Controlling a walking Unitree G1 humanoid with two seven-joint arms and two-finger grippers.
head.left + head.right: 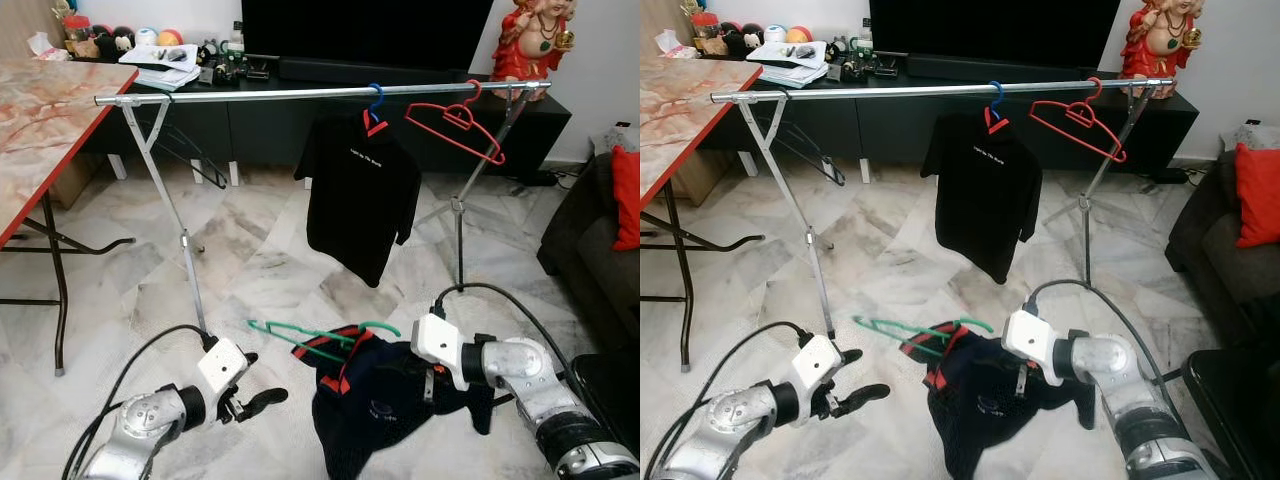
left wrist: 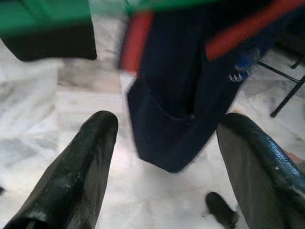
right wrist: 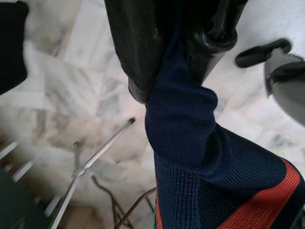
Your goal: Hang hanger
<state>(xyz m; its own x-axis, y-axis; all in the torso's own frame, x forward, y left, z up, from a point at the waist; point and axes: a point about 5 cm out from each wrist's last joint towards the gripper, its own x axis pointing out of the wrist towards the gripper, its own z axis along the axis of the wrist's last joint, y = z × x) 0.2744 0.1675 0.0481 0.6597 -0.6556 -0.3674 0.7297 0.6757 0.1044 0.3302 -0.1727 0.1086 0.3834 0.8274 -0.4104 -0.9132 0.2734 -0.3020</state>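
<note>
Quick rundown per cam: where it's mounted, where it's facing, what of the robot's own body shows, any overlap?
Left eye, right eye: head, forward and down at clothes rail; both arms show.
Left wrist: along open left gripper at navy shirt.
Right wrist: along right gripper, fingers pinching that shirt.
Shared: navy shirt on green hanger.

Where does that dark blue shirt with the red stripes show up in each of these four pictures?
Left eye view: low centre, the dark blue shirt hangs from the right gripper.
Right eye view: low centre.
Left wrist view: upper middle, beyond the left gripper, blurred.
Right wrist view: centre to bottom, pinched between the fingers.
Shared landmark: green hanger.
</note>
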